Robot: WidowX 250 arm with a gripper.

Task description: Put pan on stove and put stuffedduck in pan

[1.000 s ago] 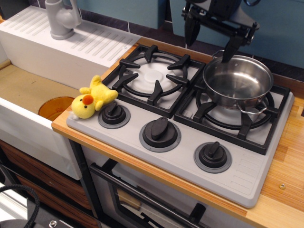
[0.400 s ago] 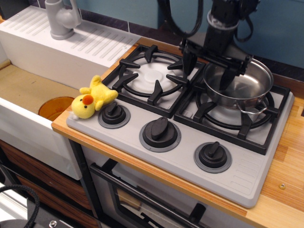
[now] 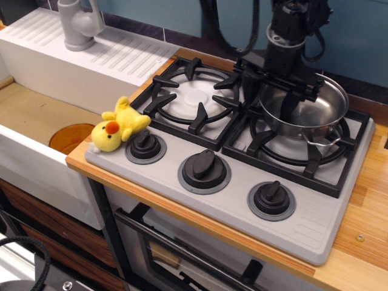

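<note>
Observation.image: spread pincer (image 3: 267, 92) astride pan (image 3: 312, 109) rim, stuffedduck (image 3: 117, 127) well apart leftward.

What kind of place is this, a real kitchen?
Probably a toy kitchen: a small stove with knobs, a sink with a faucet, and an oven door below. A plush duck lies by the burners.

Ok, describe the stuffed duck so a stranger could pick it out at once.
Start at the grey two-burner stove and go to its front-left corner, beside the leftmost black knob. The stuffed duck lies there: the only soft, yellow thing, with an orange beak.
</note>
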